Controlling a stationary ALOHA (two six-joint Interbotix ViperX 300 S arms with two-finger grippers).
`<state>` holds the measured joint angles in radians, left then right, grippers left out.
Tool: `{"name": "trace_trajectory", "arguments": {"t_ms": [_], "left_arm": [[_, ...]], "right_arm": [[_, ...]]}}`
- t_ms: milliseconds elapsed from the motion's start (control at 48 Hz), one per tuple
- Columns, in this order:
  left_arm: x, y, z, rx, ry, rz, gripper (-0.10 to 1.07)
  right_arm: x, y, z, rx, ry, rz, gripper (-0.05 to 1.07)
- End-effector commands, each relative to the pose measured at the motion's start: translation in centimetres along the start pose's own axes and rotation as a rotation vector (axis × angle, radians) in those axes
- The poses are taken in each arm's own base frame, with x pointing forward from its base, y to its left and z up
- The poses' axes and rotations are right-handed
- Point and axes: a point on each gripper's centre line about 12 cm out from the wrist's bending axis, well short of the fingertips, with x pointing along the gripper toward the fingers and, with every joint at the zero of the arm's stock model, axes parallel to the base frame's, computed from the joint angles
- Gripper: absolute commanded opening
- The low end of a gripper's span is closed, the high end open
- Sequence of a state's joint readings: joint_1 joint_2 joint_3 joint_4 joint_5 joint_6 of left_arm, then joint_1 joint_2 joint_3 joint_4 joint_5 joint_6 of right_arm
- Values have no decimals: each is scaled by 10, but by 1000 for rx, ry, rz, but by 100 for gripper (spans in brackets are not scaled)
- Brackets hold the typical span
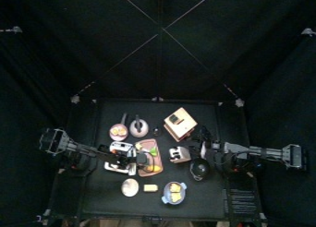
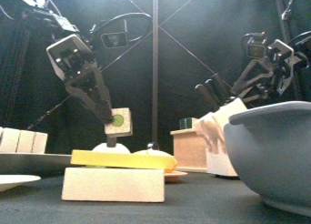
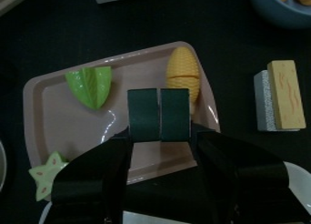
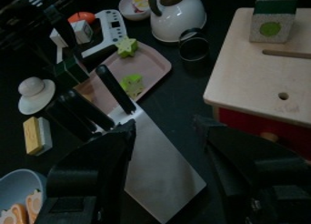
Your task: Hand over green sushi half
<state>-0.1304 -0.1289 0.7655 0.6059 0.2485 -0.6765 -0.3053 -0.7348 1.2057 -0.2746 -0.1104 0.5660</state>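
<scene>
Top view: small black table crowded with toy food and dishes. Left arm comes in from 9 o'clock, right arm from 3 o'clock, both over the middle. Wooden box at 10 o'clock of the right gripper. Things too small here to name further.

Front view: left gripper hangs down with a green-and-white block between its jaws, above the yellow-topped white block. Right gripper at 3 o'clock of it, tilted, jaws apart, nothing in them. Grey bowl fills the near right; knife block just behind it.

Left wrist view: jaws wide, clamped on the dark green sushi half, over the pink tray. On the tray: green leaf piece at 10 o'clock of the sushi, yellow corn piece at 1 o'clock. Yellow-topped block lies off the tray at 3 o'clock. Pale green star at 8 o'clock.

Right wrist view: jaws spread, empty. Left gripper over the pink tray, wooden box at 2 o'clock, teapot at 12 o'clock.
</scene>
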Motion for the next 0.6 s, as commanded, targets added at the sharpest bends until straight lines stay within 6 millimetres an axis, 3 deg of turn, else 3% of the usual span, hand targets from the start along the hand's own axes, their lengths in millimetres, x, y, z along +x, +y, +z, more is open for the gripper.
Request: {"name": "trace_trajectory", "arguments": {"t_ms": [0, 229, 583], "left_arm": [[-15, 1, 23, 5, -85, -5, 79], [-38, 7, 63, 26, -223, 1, 79], [-37, 27, 104, -42, -385, -33, 79]], "right_arm": [[1, 5, 14, -27, -57, 27, 88], [0, 26, 21, -145, -131, 149, 88], [2, 48, 33, -226, -210, 274, 89]]}}
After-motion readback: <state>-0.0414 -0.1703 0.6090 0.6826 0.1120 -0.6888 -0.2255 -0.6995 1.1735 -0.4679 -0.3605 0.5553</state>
